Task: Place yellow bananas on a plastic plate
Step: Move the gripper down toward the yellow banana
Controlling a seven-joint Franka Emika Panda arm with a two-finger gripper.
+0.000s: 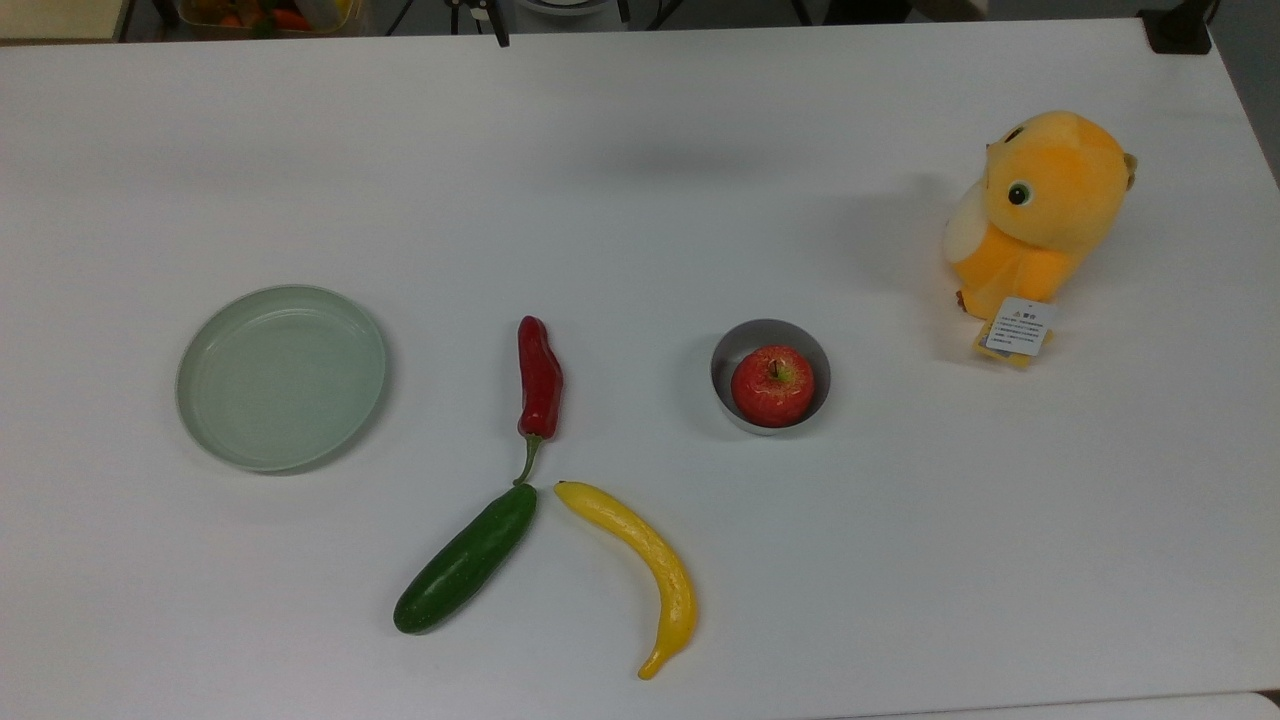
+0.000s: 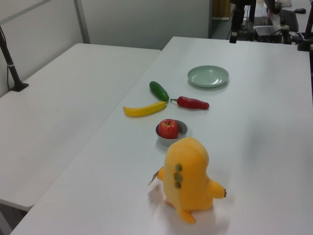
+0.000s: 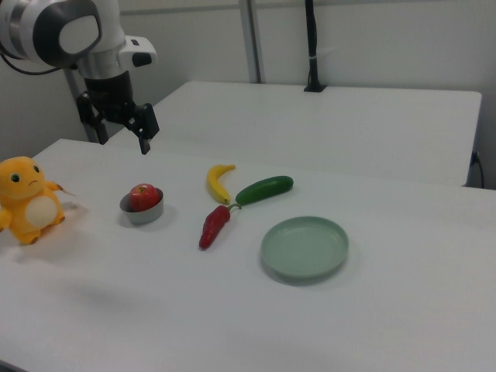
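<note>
The yellow banana (image 1: 650,560) lies on the white table near the top view's lower edge, curved, one tip close to a cucumber's end. It also shows in the left view (image 2: 144,108) and the right view (image 3: 218,182). The pale green plastic plate (image 1: 280,377) sits empty at the top view's left, well apart from the banana; the plate (image 3: 304,248) is nearest the camera in the right view. My gripper (image 3: 122,139) hangs open in the air above the table in the right view, nearer the camera than the metal bowl, holding nothing.
A dark green cucumber (image 1: 465,560) and a red chili pepper (image 1: 540,380) lie between banana and plate. A small metal bowl (image 1: 735,345) holds a red apple (image 1: 772,386). An orange plush toy (image 1: 1040,210) stands at the top view's right. A second table (image 2: 58,112) adjoins.
</note>
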